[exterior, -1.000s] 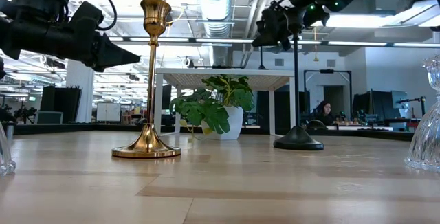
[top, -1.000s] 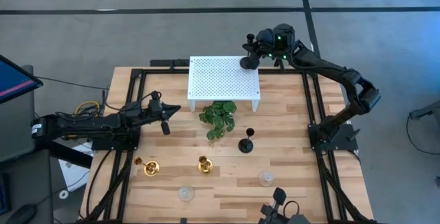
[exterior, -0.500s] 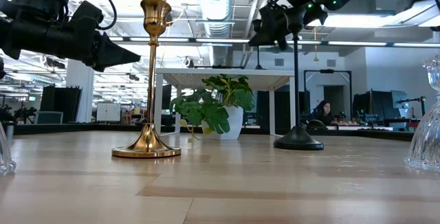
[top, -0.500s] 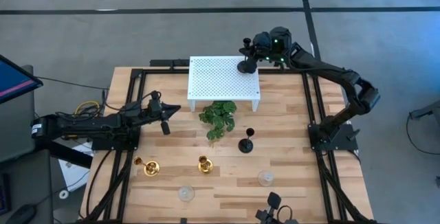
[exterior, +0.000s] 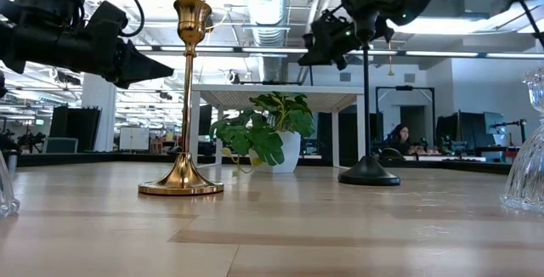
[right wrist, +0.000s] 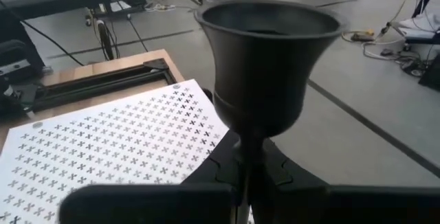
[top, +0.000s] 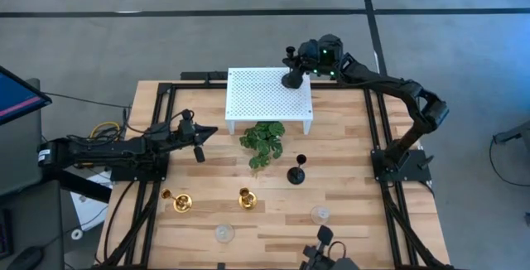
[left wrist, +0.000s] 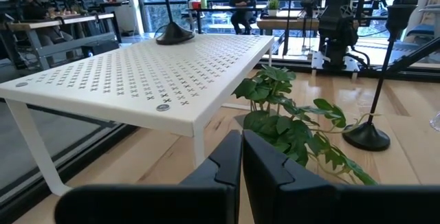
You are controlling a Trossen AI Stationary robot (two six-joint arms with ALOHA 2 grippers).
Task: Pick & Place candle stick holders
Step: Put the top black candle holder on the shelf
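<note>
Black holder at stand corner.
My right gripper (top: 300,57) clamps the black candle stick holder (right wrist: 267,66) by its stem, upright, base over the white stand (top: 257,96); release goes straight down. Left gripper (top: 201,132) pinched together, waiting.

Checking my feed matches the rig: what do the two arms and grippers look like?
Both arms are dark and jointed. The left gripper tapers to black fingers, with black cable looped along its arm. The right gripper is bulkier, with a green light on its wrist.
</note>
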